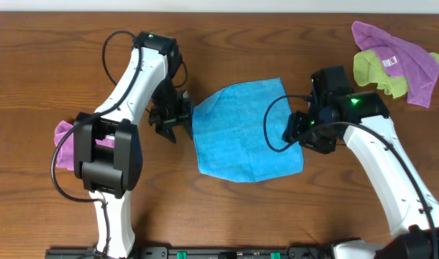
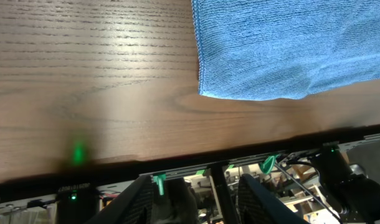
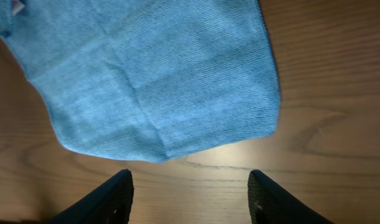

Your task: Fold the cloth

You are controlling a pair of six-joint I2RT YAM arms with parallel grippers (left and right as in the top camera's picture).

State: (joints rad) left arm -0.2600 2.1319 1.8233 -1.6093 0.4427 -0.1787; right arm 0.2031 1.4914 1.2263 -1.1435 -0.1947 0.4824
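Observation:
The sky-blue cloth (image 1: 241, 133) lies flat on the wooden table, mid-table, with faint creases across it. My left gripper (image 1: 173, 119) hovers just off its left edge. In the left wrist view the cloth (image 2: 289, 43) fills the upper right, and the left gripper (image 2: 196, 186) is open, its fingers (image 2: 137, 199) apart with nothing between them. My right gripper (image 1: 299, 133) sits at the cloth's right edge. In the right wrist view the cloth (image 3: 152, 74) lies just beyond the right gripper (image 3: 190, 180), which is open over bare wood, with nothing between its fingertips (image 3: 118, 193).
A purple cloth (image 1: 403, 54) and a yellow-green cloth (image 1: 374, 68) lie bunched at the back right corner. Another pink cloth (image 1: 63, 137) shows at the left, partly under the left arm. The table's front edge (image 2: 177, 158) runs across the lower part of the left wrist view.

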